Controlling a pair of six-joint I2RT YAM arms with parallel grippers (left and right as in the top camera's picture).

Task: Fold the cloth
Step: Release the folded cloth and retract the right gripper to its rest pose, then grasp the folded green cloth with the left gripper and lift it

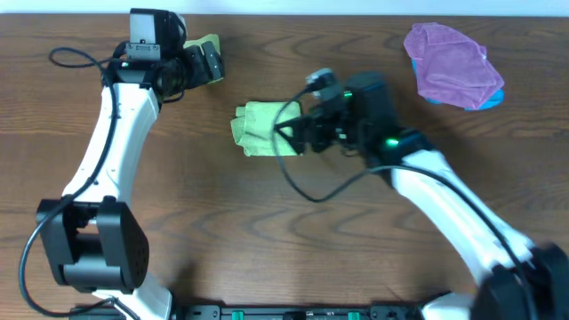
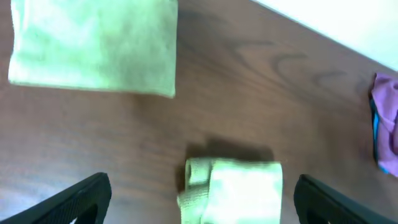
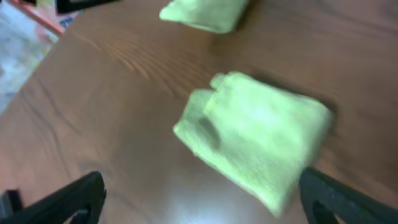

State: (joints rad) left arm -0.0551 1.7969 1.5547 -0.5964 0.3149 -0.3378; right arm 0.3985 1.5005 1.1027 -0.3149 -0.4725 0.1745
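Observation:
A folded light-green cloth (image 1: 256, 129) lies mid-table; it also shows in the right wrist view (image 3: 255, 140) and at the bottom centre of the left wrist view (image 2: 93, 43). My right gripper (image 1: 293, 135) is open at its right edge, with the cloth ahead of the jaws (image 3: 202, 205). A second, smaller folded green cloth (image 1: 210, 44) lies at the back left. My left gripper (image 1: 212, 64) is open well above the table, and the cloth lies beyond the jaws (image 2: 205, 202), at the top left of the left wrist view. It also shows at the top of the right wrist view (image 3: 205, 12).
A crumpled purple cloth (image 1: 453, 64) lies over something blue at the back right; it also shows at the edge of the left wrist view (image 2: 385, 124). The table's far edge meets a white wall. Black cables trail from both arms.

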